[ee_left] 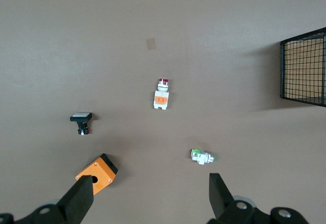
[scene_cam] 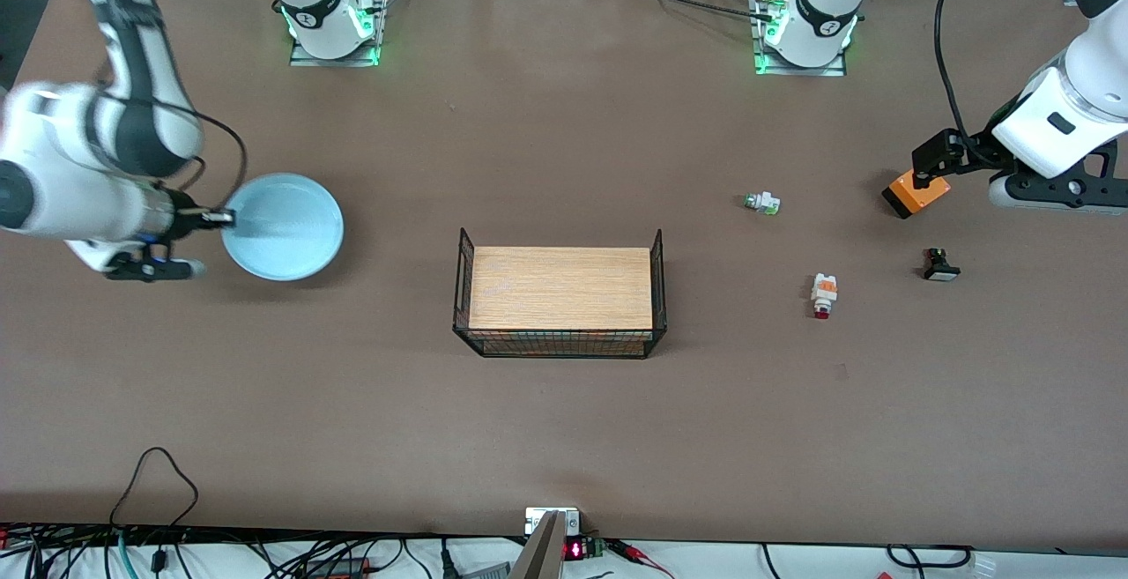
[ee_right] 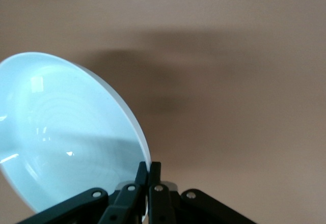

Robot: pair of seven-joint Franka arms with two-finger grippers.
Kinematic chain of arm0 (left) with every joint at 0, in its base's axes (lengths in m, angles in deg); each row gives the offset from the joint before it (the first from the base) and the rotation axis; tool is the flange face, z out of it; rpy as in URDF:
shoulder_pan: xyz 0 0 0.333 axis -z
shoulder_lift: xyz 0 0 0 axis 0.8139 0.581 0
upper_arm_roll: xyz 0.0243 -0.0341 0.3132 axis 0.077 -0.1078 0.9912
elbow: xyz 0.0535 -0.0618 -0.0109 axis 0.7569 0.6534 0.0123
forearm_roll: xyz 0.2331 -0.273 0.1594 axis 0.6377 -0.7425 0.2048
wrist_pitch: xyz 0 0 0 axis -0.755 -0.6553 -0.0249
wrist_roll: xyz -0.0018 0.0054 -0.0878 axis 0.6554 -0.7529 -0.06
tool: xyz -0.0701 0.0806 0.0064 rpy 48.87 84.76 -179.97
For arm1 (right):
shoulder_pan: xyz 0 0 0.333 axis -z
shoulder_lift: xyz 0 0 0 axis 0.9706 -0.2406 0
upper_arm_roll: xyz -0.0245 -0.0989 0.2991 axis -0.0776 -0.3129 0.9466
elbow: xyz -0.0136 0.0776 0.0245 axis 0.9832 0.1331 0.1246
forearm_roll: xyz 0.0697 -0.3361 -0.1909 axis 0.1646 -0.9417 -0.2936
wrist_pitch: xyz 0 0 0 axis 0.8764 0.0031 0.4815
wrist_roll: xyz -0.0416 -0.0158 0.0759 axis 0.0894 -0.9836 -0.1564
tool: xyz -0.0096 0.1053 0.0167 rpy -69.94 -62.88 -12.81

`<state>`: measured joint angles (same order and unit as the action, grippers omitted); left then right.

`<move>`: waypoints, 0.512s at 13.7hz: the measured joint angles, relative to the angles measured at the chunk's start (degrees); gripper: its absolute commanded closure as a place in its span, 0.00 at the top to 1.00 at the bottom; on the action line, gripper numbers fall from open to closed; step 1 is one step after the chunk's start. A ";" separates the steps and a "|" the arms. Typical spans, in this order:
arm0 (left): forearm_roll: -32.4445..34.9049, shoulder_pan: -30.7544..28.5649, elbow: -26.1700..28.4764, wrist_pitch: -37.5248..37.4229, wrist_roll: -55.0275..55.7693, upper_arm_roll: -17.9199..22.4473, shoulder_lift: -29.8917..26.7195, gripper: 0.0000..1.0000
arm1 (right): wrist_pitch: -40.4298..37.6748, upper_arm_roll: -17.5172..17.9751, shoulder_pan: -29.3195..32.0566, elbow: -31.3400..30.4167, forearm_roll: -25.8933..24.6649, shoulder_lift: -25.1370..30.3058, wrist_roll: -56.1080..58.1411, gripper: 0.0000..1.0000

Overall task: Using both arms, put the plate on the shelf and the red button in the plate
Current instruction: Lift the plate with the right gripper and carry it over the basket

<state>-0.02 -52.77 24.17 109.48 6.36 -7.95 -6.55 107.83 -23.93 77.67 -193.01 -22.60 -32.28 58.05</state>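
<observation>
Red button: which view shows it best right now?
The left wrist view. The red button lies whole and unblocked on the bare table, its orange band and red tip plain, ahead of the open left gripper. The front view shows it too, but smaller. The right wrist view does not show it.

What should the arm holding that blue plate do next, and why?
Probably carry the plate toward the wooden tray. The right end effector is pinched on its rim with the plate tilted up. The left end effector waits open over the orange box, the red button untouched.
</observation>
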 measured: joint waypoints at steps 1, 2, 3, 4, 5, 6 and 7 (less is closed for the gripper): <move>0.00 0.00 0.00 0.00 0.00 0.00 0.00 1.00 | -5.14 0.08 -0.27 4.28 0.25 0.62 -0.01 0.00; 0.00 0.00 0.00 0.00 0.00 0.00 0.00 1.00 | -9.06 0.19 -0.57 7.88 0.45 0.92 -0.32 0.00; 0.00 0.00 0.00 0.00 0.00 0.00 0.00 1.00 | -11.80 0.27 -1.01 10.55 0.58 0.99 -1.14 0.00; 0.00 0.00 0.00 0.00 0.00 0.00 0.00 1.00 | -13.88 0.51 -1.60 12.75 0.72 0.95 -2.49 0.00; 0.00 0.00 0.00 0.00 0.00 0.00 0.00 1.00 | -15.52 0.94 -2.41 14.75 1.00 0.82 -4.25 0.00; 0.00 0.00 0.00 0.00 0.00 0.00 0.00 1.00 | -17.00 1.47 -3.38 16.65 2.30 0.67 -6.47 0.00; 0.00 0.00 0.00 0.00 0.00 0.00 0.00 1.00 | -18.18 1.93 -4.40 18.22 4.54 0.54 -9.08 0.00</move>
<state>-0.02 -52.77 24.17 109.48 6.36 -7.94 -6.54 89.65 -22.00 73.27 -174.79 -18.05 -31.74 48.97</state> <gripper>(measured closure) 0.000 0.974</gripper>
